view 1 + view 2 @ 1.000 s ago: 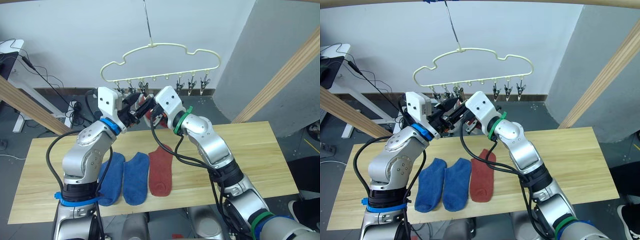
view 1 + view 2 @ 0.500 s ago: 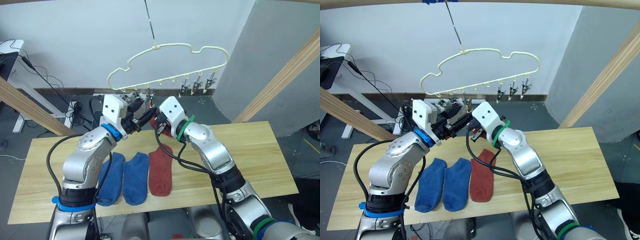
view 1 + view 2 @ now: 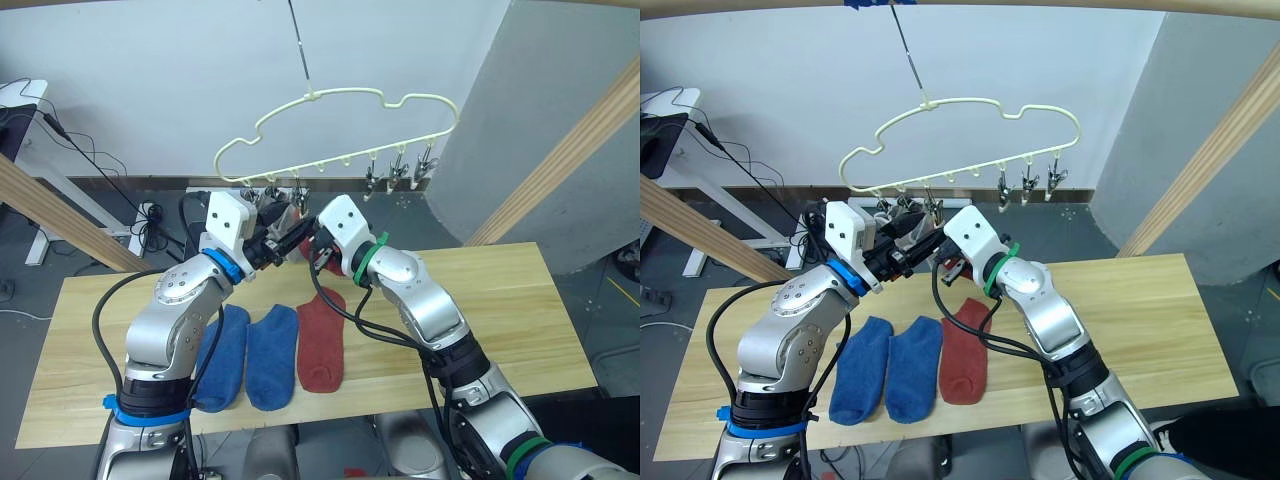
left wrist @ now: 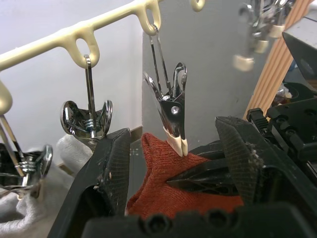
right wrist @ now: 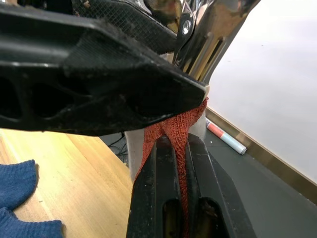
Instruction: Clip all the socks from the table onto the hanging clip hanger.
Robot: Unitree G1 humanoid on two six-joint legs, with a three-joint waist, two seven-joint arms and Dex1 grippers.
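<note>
Left eye view: clip hanger (image 3: 340, 125) hangs upper centre, tilted, left end low. A second ago it hung level and both arms were higher; it tipped and has held that tilt for the last half second. Left end effector (image 3: 278, 240) and right end effector (image 3: 312, 238) meet just under its low left clips. On the surface (image 3: 520, 300): two blue socks (image 3: 248, 355) and one rust red sock (image 3: 322, 340), lower centre.

Right eye view: same layout; three clips at the hanger's right end hang free.

Left wrist view: second rust red sock (image 4: 181, 183) sits centre-bottom, its top edge touching the tips of a metal clip (image 4: 173, 111). Left fingers (image 4: 111, 168) are spread wide either side, holding nothing. White fabric at far left by another clip; can't tell what.

Right wrist view: right fingers (image 5: 166, 198) are closed tight on the red sock.

Judgement: sock is at the clip, bite unconfirmed.
</note>
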